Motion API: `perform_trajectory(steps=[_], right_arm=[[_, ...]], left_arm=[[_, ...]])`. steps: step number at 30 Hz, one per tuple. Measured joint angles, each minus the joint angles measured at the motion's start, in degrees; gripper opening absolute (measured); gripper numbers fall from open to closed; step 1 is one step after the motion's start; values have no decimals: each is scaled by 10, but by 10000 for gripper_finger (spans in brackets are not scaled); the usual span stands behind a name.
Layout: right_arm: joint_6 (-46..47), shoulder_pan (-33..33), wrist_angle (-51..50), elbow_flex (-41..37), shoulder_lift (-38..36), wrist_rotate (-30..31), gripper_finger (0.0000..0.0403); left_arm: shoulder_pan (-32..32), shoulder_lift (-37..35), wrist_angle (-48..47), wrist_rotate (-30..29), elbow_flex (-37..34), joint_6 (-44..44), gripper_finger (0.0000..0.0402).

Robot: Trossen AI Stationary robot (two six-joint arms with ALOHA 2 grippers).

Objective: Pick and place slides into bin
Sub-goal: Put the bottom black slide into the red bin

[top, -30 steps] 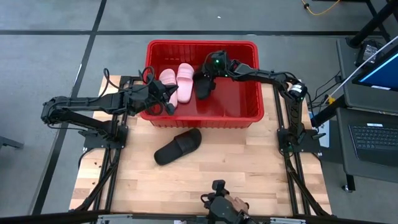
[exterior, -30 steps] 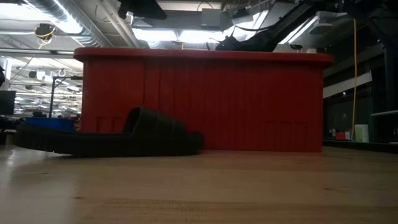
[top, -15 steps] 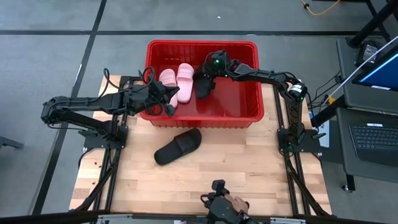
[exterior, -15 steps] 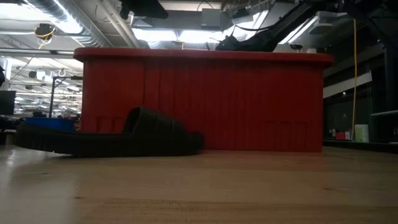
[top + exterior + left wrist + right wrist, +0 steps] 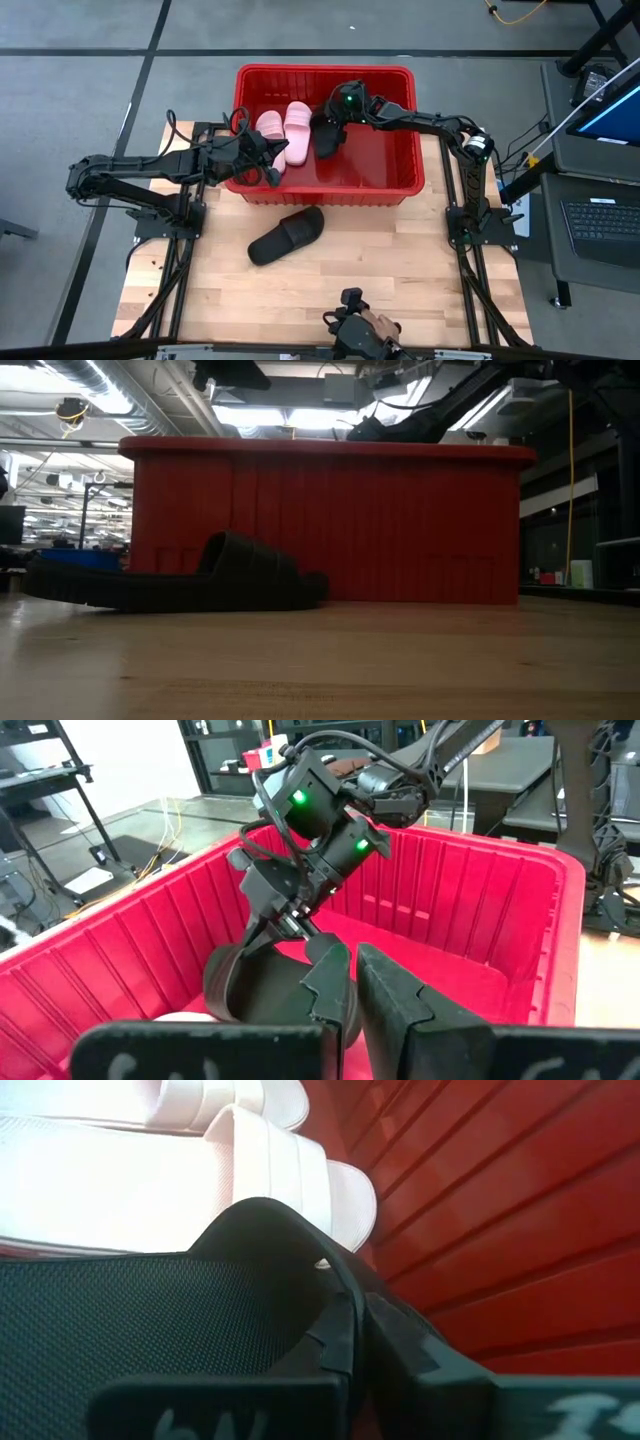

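Reaching into the red bin [image 5: 400, 184] from the right: right gripper [image 5: 327, 128], fingers pinching the strap of a black slide [image 5: 326, 142] beside two pale pink slides [image 5: 283, 134]. Hovering at the bin's left wall: left gripper [image 5: 268, 158], fingers pressed together, empty. Lying on the wooden table [image 5: 400, 270] just before the bin: second black slide [image 5: 286, 236]. No legible writing showing anywhere.

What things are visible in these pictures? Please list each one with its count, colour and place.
bin: one, red, far half of the table.
pink slides: two, pale pink, side by side inside the bin.
black slide in the bin: one, black, beside the pink pair, held by its strap.
black slide on the table: one, black, in front of the bin.
table: one, light wood.
left gripper: at the bin's left wall, shut.
right gripper: inside the bin, shut on the black slide.
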Motion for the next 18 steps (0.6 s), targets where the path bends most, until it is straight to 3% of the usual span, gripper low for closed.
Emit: perform_trajectory(steps=[11, 18], right_arm=[[6, 0, -2, 0, 0, 0, 27], [15, 0, -10, 0, 0, 0, 60]], left_arm=[[0, 0, 0, 1, 0, 0, 17], [0, 0, 0, 30, 0, -3, 17]])
